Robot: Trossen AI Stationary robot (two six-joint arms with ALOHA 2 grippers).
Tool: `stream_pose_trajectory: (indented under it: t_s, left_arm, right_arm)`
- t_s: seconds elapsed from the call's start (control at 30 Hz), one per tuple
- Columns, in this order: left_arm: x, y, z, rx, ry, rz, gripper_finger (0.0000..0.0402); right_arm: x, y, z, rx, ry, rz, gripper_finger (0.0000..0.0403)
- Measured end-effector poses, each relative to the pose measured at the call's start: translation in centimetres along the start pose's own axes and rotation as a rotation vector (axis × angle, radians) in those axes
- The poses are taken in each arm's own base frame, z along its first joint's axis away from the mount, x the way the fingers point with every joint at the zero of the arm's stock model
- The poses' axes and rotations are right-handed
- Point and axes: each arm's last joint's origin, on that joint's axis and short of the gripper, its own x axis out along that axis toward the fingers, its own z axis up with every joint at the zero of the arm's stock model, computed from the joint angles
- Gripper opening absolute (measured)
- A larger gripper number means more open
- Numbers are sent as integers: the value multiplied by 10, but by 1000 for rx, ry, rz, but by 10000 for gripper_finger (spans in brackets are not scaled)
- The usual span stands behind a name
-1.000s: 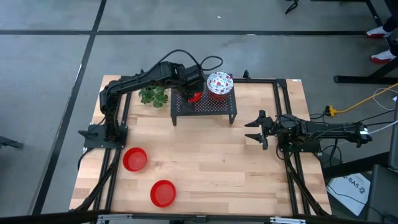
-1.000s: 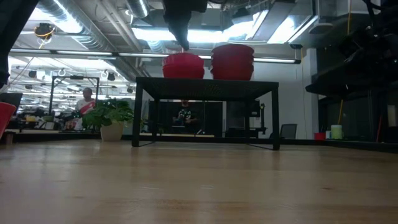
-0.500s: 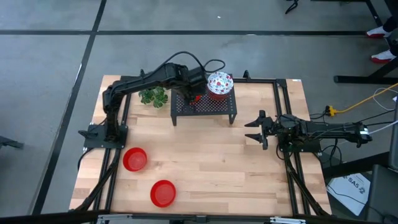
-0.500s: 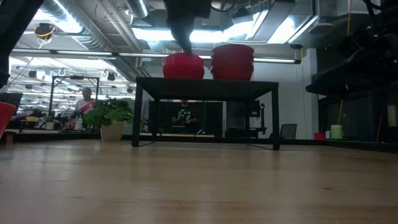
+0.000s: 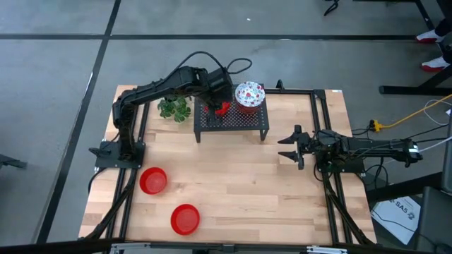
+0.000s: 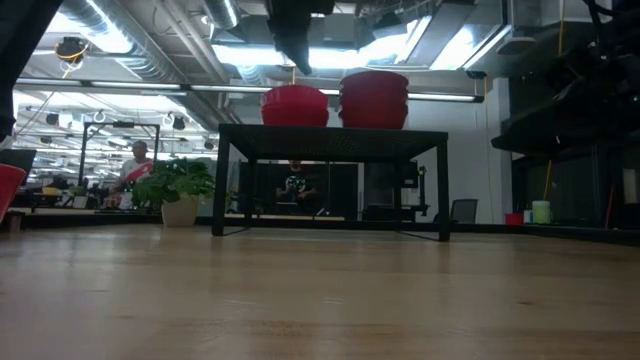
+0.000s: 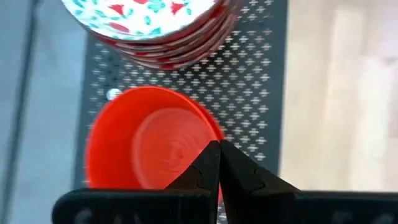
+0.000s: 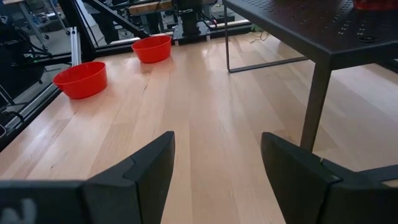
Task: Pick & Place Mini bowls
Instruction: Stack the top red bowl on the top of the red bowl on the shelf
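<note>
A black perforated stand holds a plain red mini bowl, also seen as red mini bowl, and beside it a stack of white red-speckled mini bowls, whose stack fills the wrist view's top. My left gripper is shut and hovers just above the red bowl's rim, touching nothing; in the low view my left gripper stands clear of it. Two more red bowls rest on the table's near left. My right gripper waits open at the right.
A green plant stands left of the stand. The wooden table is bare between the stand and the near edge. The right wrist view shows the two red bowls and the stand's leg.
My left gripper has barely moved and stays above the red bowl on the stand. The bowls have stayed in place.
</note>
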Motion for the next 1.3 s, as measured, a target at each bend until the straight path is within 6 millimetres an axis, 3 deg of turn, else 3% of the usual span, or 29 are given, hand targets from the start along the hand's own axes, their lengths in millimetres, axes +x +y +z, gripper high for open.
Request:
stream_pose_trajectory:
  t_s: [0.33,0.47,0.9,1.3]
  left_arm:
    - [30,3,1,-13,88,-82,2]
    - [32,4,1,-9,95,-59,2]
    - [-28,5,-17,-80,21,-29,2]
    - [-38,-17,-27,-58,110,-126,2]
  right_arm:
    - [0,0,0,7,0,-3,236]
    - [0,0,0,7,0,-3,236]
    - [-1,2,2,-31,-17,53,236]
    - [-5,3,7,-122,-90,83,236]
